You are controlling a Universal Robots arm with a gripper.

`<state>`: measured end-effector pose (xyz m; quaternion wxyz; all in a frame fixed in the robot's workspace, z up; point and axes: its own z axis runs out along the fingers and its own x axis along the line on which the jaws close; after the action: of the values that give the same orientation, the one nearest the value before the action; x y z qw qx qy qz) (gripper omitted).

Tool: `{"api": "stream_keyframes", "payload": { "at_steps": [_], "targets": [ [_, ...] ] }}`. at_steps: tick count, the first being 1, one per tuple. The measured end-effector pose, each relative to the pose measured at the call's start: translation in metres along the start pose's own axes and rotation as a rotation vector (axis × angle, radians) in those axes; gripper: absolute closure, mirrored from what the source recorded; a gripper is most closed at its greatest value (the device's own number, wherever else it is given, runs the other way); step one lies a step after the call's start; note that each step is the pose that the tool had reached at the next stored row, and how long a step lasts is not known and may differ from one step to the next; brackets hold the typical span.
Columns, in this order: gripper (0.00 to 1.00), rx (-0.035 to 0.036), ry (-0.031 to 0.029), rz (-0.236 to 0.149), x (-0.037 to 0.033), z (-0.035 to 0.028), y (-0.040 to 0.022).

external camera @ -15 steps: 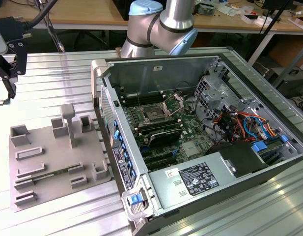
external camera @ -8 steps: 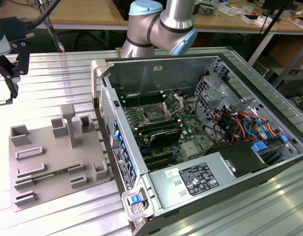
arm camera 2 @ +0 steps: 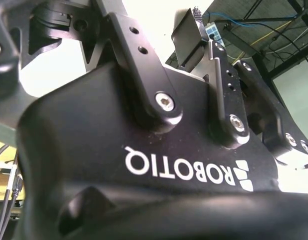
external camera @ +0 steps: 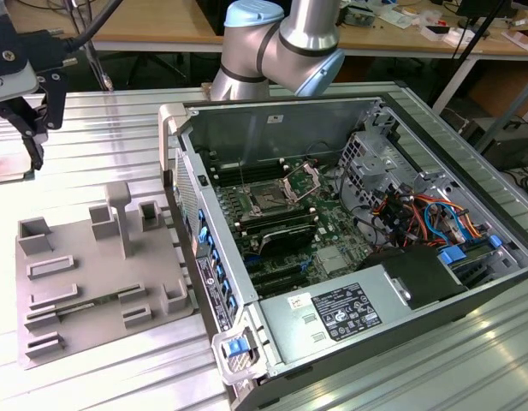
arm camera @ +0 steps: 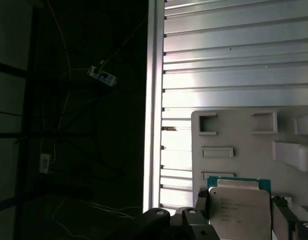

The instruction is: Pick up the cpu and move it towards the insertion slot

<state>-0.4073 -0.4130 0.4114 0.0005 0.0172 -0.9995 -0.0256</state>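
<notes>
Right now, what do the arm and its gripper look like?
The arm is silver-grey metal tube with pale blue caps on its rounded joints. The gripper is matt black; the second wrist view shows its jointed links pinned by silvery screws, and white lettering across its body. A thick black cable runs to it in the exterior view.

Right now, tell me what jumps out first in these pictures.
The open computer case takes up the exterior view's right, and its dark socket lies bare in a shiny steel frame with the bracket swung open. At that view's upper left the gripper hangs above the ribbed metal table, beyond the grey tray. In the first wrist view a silvery chip sits clamped in it.
</notes>
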Motion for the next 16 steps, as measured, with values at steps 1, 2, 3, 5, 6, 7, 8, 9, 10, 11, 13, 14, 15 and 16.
{"api": "stream_keyframes", "payload": {
  "at_steps": [1,2,3,5,6,7,8,9,10,11,13,14,15,16],
  "targets": [
    [0.45,0.0001,0.0,0.0,-0.001,0.0,0.0],
    [0.45,0.0001,0.0,0.0,-0.0024,0.0,-0.0001],
    [0.45,0.0002,-0.0001,0.0,-0.0035,0.0,-0.0001],
    [0.45,0.0003,-0.0001,0.0,-0.0057,0.0,-0.0002],
    [0.45,0.0005,0.0,0.0,-0.0075,0.0,-0.0002],
    [0.45,0.0008,0.0,0.0,-0.0094,0.0,-0.0003],
    [0.45,0.0008,0.0,0.0,-0.0104,0.0,-0.0003],
    [0.45,0.0009,0.0,0.0,-0.0111,0.0,-0.0004],
    [0.45,0.001,0.0,0.0,-0.0124,0.0,-0.0004],
    [0.45,0.0011,0.0,0.0,-0.0131,0.0,-0.0004],
    [0.45,0.0013,0.0,0.0,-0.0146,0.0,-0.0005],
    [0.45,0.0013,0.0,0.0,-0.0152,0.0,-0.0005],
    [0.45,0.0014,0.0001,0.0,-0.0159,0.0,-0.0005],
    [0.45,0.0015,0.0,0.0,-0.0165,0.0,-0.0006]
  ]
}}
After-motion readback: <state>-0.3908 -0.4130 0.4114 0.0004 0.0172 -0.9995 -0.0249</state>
